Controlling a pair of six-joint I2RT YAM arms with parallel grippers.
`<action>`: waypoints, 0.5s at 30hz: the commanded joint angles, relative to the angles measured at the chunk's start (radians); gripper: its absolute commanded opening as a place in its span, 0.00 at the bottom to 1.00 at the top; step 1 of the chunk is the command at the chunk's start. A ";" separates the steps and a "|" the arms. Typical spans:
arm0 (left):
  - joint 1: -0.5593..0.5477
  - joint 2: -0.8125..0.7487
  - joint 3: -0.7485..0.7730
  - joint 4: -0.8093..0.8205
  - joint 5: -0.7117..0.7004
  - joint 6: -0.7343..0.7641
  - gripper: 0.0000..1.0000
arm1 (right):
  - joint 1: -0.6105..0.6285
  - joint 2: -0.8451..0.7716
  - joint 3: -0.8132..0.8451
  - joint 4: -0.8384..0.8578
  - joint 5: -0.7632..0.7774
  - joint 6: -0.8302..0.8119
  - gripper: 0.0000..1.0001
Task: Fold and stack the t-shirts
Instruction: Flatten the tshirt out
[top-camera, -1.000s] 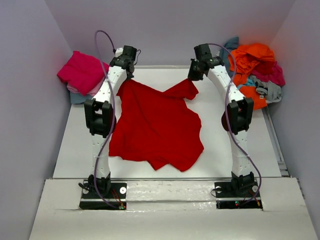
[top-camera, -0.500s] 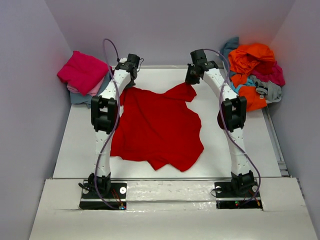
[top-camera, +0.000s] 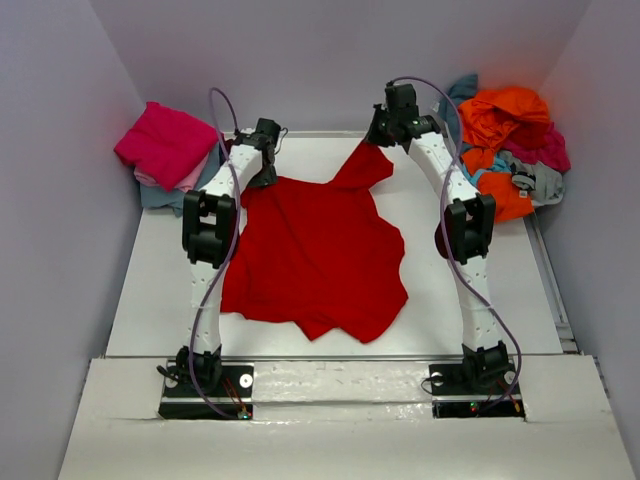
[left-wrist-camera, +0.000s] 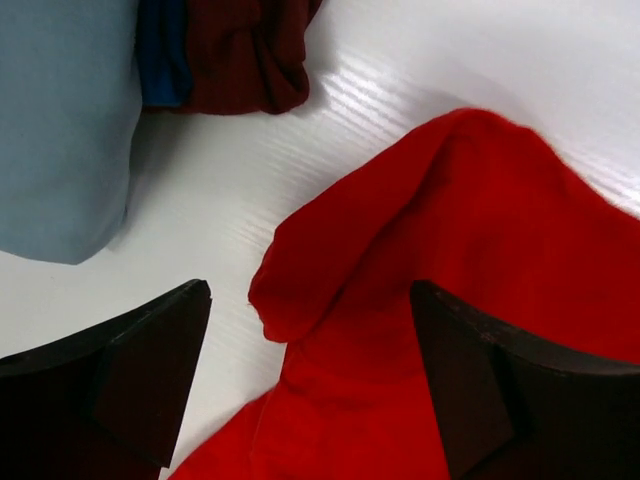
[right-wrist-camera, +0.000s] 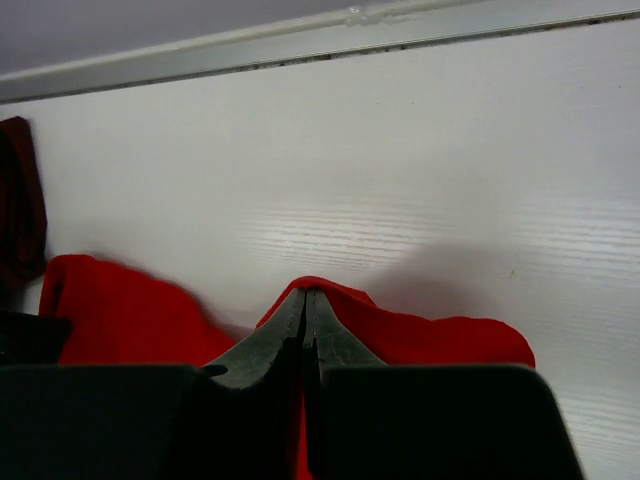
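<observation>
Pinching one corner of the red t-shirt (top-camera: 315, 255), the right gripper (right-wrist-camera: 305, 300) has its fingers pressed tight together on the cloth and holds that corner up at about 1 o'clock on the bench (top-camera: 150, 260). The left gripper (left-wrist-camera: 310, 295), at 11 o'clock, has its fingers spread wide and holds nothing. Another corner of the shirt lies between them. The rest of the shirt lies spread in the middle. A folded pile of t-shirts (top-camera: 165, 148) sits at 10 o'clock, and a loose heap of t-shirts (top-camera: 510, 130) at 2 o'clock.
</observation>
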 joint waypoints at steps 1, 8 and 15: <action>-0.006 -0.110 -0.052 0.000 -0.031 -0.020 0.95 | -0.006 0.003 0.043 0.091 -0.070 -0.032 0.07; -0.051 -0.194 -0.089 0.007 -0.044 -0.011 0.95 | -0.006 0.057 0.049 0.073 -0.142 -0.052 0.53; -0.106 -0.298 -0.120 0.016 -0.048 0.011 0.95 | -0.006 0.031 0.017 -0.002 -0.119 -0.040 0.79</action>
